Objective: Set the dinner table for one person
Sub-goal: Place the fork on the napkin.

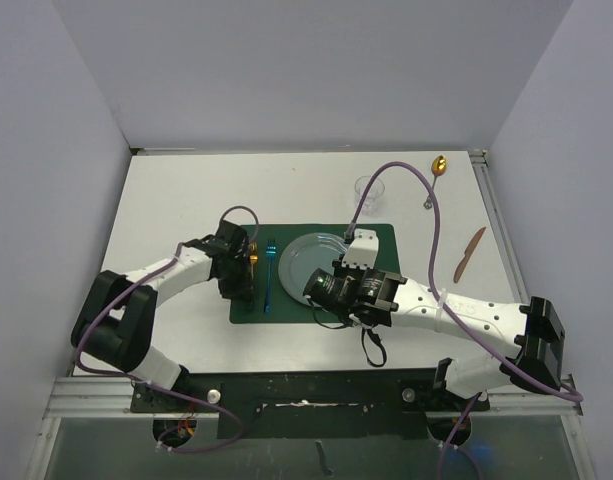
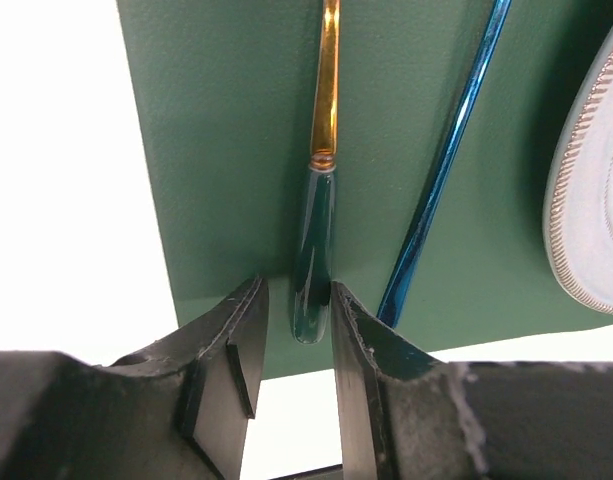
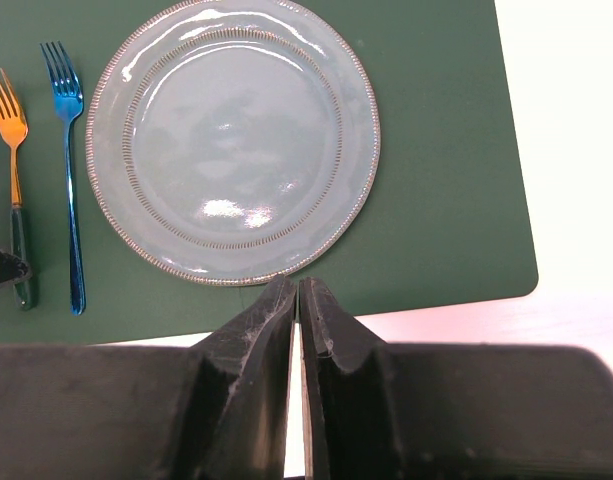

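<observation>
Left gripper (image 2: 296, 290) fills the near frame of its wrist view, jaws parted narrowly astride the dark handle end of the gold fork (image 2: 326, 80) — a gap shows on one side, so nothing is clamped. That fork lies flat on the green placemat (image 2: 226, 150) beside the blue fork (image 2: 441, 170), both left of the grey-blue plate (image 2: 591, 200). Right gripper (image 3: 297, 292) is closed on nothing, above the right part of the plate. Dinner table (image 1: 186, 200) carries the placemat near its middle. A clear glass (image 1: 370, 190), gold spoon (image 1: 439, 166) and brown knife (image 1: 469, 254) rest on bare tabletop toward the far right.
</observation>
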